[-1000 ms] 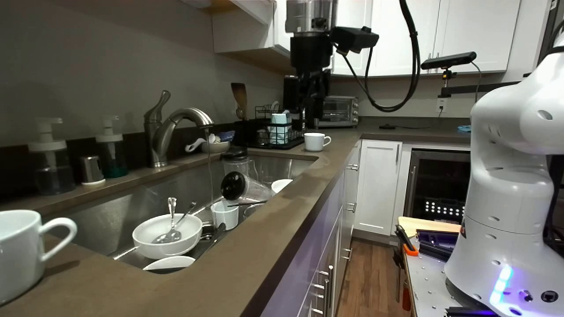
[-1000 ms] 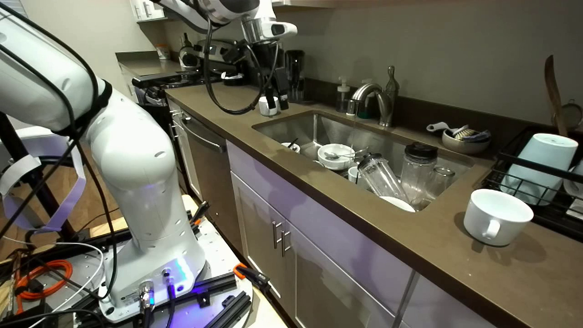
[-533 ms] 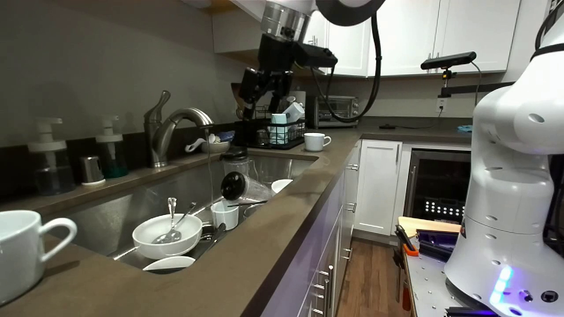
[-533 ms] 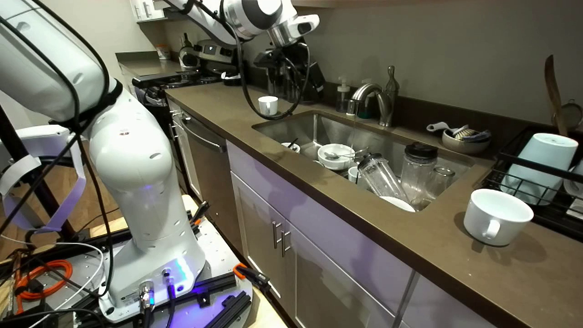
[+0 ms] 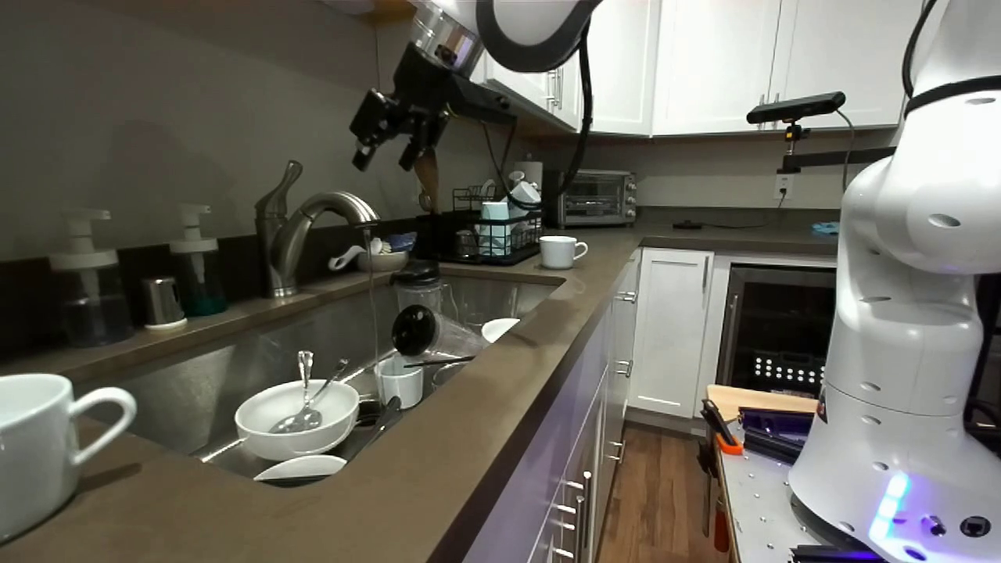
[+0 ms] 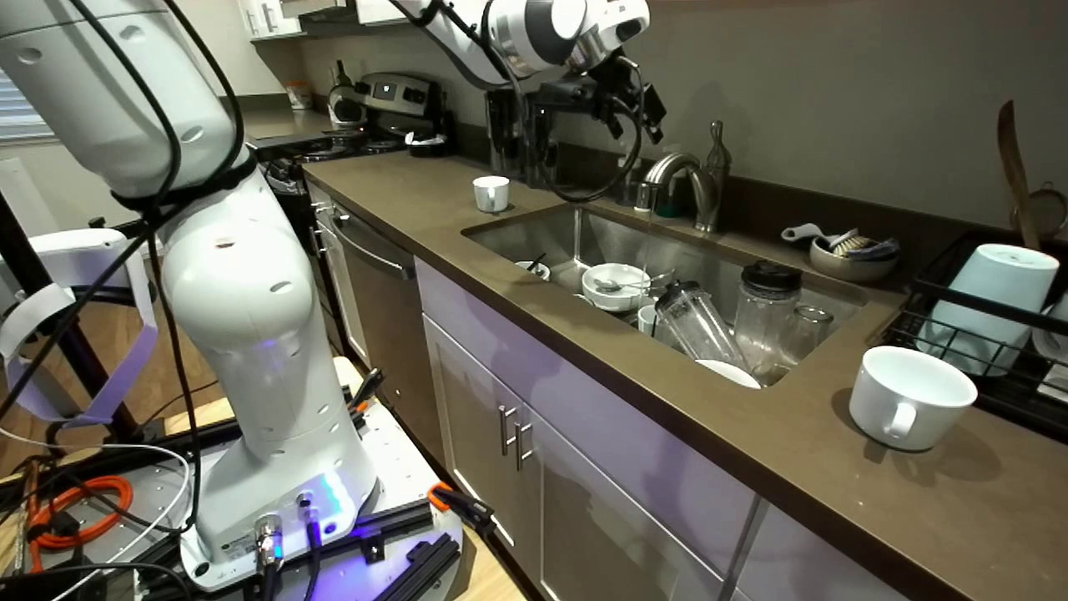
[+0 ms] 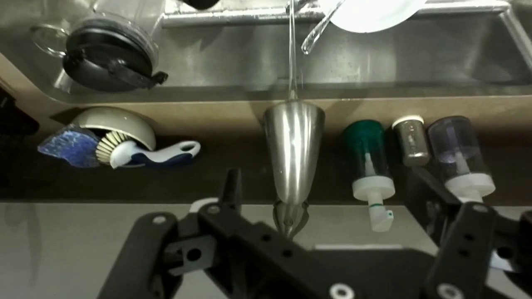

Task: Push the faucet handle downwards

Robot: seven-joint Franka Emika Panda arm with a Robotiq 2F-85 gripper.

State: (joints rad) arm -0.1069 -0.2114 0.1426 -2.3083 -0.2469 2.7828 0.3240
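Observation:
The faucet handle point(image 5: 280, 191) is a short silver lever tilted up from the body of the curved steel faucet point(image 5: 291, 242). It also shows in an exterior view point(image 6: 717, 150). In the wrist view the handle point(image 7: 290, 218) is partly hidden behind the spout and my gripper linkage. A thin stream of water runs from the spout into the sink. My gripper point(image 5: 385, 160) is open and empty, above and beside the faucet, higher than the spout and apart from the handle. It also shows in an exterior view point(image 6: 636, 133). In the wrist view the gripper point(image 7: 326, 182) has its fingers wide apart.
The sink point(image 6: 617, 238) holds bowls, cups and clear bottles. Soap dispensers point(image 5: 195, 266) stand beside the faucet. A bowl with a brush point(image 6: 843, 263) is on its other side. White mugs point(image 6: 909, 396) stand on the counter. A wall rises right behind the faucet.
My gripper has swung across the sink toward the faucet and the wall, and has risen and tilted. The fingers show wide apart now. The faucet handle has not moved.

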